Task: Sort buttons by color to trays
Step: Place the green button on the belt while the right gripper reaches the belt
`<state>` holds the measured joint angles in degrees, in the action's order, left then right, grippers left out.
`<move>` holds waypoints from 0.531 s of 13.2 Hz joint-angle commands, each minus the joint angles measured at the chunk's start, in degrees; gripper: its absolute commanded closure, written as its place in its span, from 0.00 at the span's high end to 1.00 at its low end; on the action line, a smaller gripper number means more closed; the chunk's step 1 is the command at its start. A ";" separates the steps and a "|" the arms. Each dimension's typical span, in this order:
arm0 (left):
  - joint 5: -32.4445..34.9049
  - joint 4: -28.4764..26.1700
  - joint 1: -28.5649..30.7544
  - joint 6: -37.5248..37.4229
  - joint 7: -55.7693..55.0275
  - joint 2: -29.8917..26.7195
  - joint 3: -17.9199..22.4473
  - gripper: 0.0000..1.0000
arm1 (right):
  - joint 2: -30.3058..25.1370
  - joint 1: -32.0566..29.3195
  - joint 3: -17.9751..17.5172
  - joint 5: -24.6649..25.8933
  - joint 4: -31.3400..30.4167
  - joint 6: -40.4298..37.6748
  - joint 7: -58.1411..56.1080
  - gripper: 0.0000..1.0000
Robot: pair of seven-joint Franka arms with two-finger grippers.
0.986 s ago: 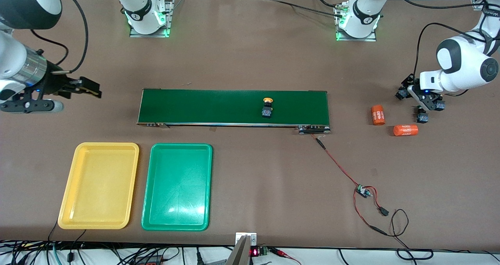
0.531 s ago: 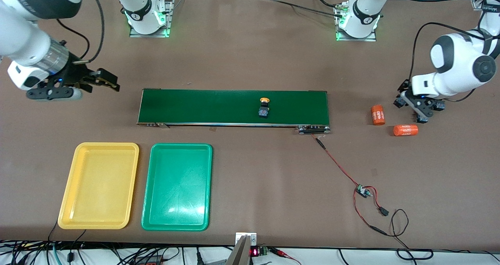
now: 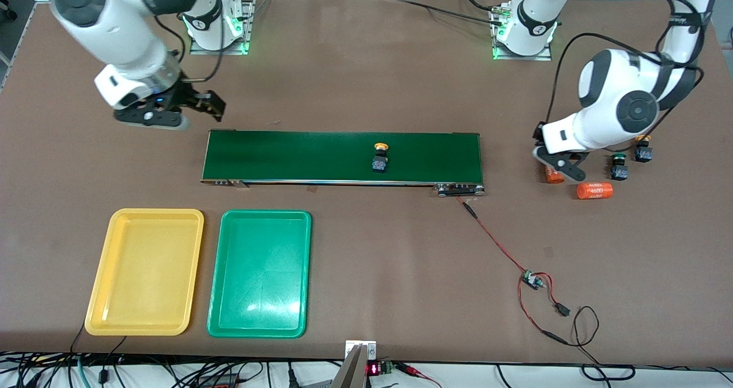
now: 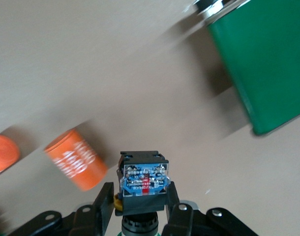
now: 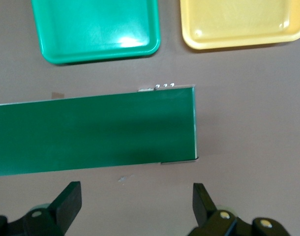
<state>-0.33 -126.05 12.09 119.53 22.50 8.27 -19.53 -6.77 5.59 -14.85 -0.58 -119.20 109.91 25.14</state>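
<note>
My left gripper [image 3: 558, 167] hangs over the table by the conveyor's end, shut on a dark blue-black button [image 4: 142, 182]. Its blue base faces out and its cap is hidden between the fingers [image 4: 172, 191]. A yellow-capped button [image 3: 379, 158] rides on the belt. Two more buttons stand on the table at the left arm's end, one green-capped [image 3: 618, 169], one yellow-capped [image 3: 642, 150]. My right gripper [image 3: 209, 105] is open and empty over the table at the belt's other end. The yellow tray [image 3: 154, 212] and the green tray [image 3: 263, 213] both lie empty, nearer the front camera.
The dark-green conveyor belt [image 3: 298, 156] crosses the middle of the table. One orange "4680" cylinder [image 3: 594, 190] lies free; another [image 3: 551, 175] sits partly under my left gripper. A red-and-black wire with a small board [image 3: 531, 279] trails from the conveyor toward the front edge.
My left gripper carried its button away from the other two toward the conveyor. The right arm swung in from the table's edge to the belt's end. The belt's button drifted toward the right arm's end.
</note>
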 commanded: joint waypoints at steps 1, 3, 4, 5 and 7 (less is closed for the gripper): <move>-4.93 4.14 -3.11 -0.70 -4.38 5.00 0.28 0.00 | -0.45 -0.23 -3.76 2.50 -1.64 1.80 2.19 1.00; -5.21 6.34 -6.19 -0.70 -9.82 6.41 0.28 0.00 | 0.61 -0.06 -5.00 2.51 -1.73 3.81 4.55 1.00; -5.38 7.48 -7.77 -0.61 -13.07 7.02 0.28 0.00 | 1.13 -0.05 -5.44 2.51 -1.73 4.69 4.57 1.00; -5.47 8.97 -8.74 -0.61 -15.88 7.98 0.28 0.00 | 1.84 -0.05 -6.32 2.51 -1.73 6.00 5.09 1.00; -5.47 12.48 -10.59 -0.61 -20.20 10.70 0.19 0.00 | 3.68 0.56 -7.73 2.51 -1.64 7.94 8.68 1.00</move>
<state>-5.08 -117.34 2.55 119.79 4.69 16.31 -19.69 -4.20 5.69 -21.60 0.98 -120.72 116.15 31.04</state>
